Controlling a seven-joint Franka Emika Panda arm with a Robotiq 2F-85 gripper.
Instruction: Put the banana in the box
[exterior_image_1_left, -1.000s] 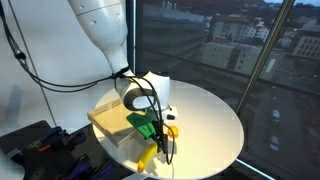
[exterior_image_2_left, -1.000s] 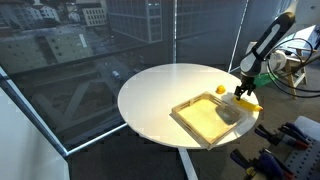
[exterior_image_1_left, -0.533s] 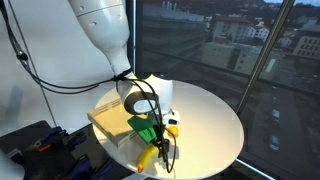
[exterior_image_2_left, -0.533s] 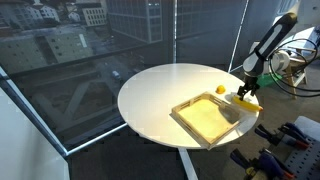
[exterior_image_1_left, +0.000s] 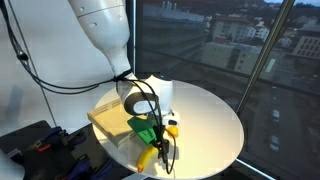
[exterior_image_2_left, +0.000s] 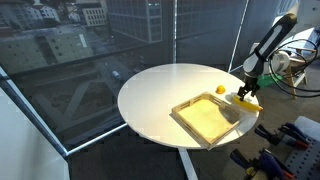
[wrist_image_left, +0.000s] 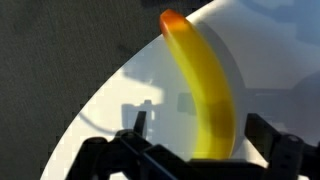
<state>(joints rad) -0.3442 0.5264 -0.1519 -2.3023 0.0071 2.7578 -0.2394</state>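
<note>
Hovering with the gripper (wrist_image_left: 200, 130) spread wide and empty astride the banana (wrist_image_left: 205, 90), on the table (exterior_image_2_left: 160, 95) at two o'clock of the box (exterior_image_2_left: 205, 122): likely light, soft, smooth-skinned, so best pinched gently across its middle.

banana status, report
Gripper open, straddling banana. Banana on table, outside box. Small round fruit near box corner.

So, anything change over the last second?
Only the arm and gripper shifted slightly. The gripper is open, fingers either side of the banana near the table edge. The banana lies outside the box, and the small round yellow fruit sits by the box.
</note>
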